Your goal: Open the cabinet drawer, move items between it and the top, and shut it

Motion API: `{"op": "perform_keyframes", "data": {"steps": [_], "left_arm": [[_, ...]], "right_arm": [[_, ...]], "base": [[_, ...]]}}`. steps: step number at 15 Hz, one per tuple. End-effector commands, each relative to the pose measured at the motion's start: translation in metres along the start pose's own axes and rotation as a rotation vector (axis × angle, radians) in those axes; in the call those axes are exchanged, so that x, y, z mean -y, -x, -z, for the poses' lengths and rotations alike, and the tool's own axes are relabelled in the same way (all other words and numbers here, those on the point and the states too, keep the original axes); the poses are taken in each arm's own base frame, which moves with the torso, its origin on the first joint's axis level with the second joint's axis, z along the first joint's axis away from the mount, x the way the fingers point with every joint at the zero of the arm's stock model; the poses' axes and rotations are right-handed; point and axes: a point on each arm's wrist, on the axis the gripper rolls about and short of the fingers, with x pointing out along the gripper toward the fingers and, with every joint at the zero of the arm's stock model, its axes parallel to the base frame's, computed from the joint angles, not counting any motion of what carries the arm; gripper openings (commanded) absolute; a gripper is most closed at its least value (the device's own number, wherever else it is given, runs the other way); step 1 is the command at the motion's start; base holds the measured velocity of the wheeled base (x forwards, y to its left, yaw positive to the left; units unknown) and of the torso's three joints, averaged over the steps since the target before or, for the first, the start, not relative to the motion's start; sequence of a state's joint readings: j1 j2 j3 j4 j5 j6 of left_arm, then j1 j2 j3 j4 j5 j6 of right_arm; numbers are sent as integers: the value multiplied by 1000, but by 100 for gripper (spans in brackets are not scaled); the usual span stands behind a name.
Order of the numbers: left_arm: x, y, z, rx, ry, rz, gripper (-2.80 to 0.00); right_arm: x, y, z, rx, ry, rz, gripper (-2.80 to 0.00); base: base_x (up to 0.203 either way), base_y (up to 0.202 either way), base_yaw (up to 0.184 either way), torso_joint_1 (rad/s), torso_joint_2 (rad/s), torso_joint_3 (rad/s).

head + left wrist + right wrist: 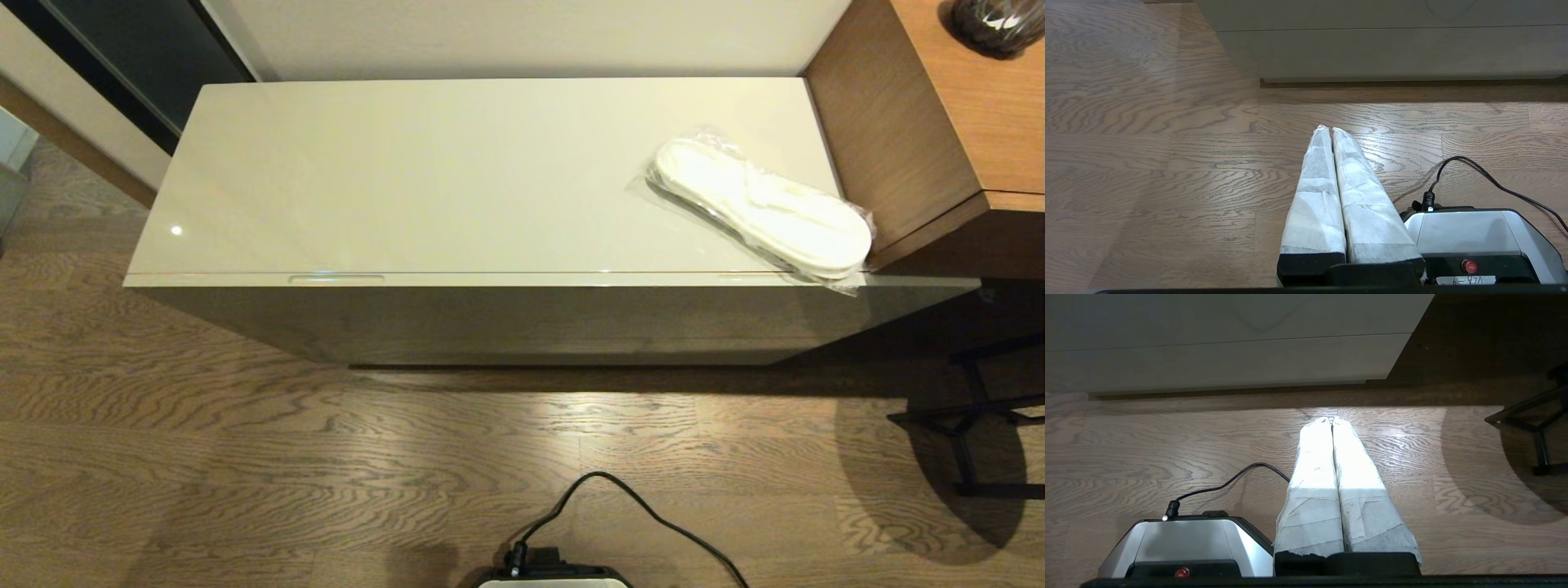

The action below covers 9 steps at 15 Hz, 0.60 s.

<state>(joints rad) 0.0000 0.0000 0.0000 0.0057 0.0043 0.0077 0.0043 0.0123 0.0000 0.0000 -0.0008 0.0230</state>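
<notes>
The long glossy beige cabinet fills the head view, and its drawer [490, 280] is closed, with two slot handles [335, 278] along the front edge. On the cabinet's top [392, 171], at the right end, lie white slippers [763, 207] sealed in clear plastic, one corner overhanging the front edge. The white wrapped bundle is in view. Neither arm shows in the head view. My left gripper [1328, 129] and my right gripper [1332, 419] both hang low over the wooden floor in front of the cabinet, their white-wrapped fingers pressed together, holding nothing.
A brown wooden unit [922, 122] abuts the cabinet's right end, with a dark object [992, 24] on it. A black metal stand [971, 416] sits on the floor at the right. My base [555, 576] and its black cable [645, 510] lie on the floor before the cabinet.
</notes>
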Motion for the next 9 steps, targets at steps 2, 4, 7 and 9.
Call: {"op": "perform_keyframes", "data": {"steps": [2, 4, 7, 9], "left_arm": [[0, 0, 0, -2, 0, 0, -280], [0, 0, 0, -2, 0, 0, -280], [0, 0, 0, -2, 0, 0, -280], [0, 0, 0, -2, 0, 0, -280]], "right_arm": [[0, 0, 1, -3, 0, 1, -280], [0, 0, 1, -3, 0, 1, -280], [0, 0, 1, -3, 0, -1, -280], [0, 0, 1, -3, 0, 1, -280]], "base": [[0, 0, 0, 0, 0, 0], [0, 0, 0, 0, 0, 0], [0, 0, 0, 0, 0, 0], [0, 0, 0, 0, 0, 0]]}}
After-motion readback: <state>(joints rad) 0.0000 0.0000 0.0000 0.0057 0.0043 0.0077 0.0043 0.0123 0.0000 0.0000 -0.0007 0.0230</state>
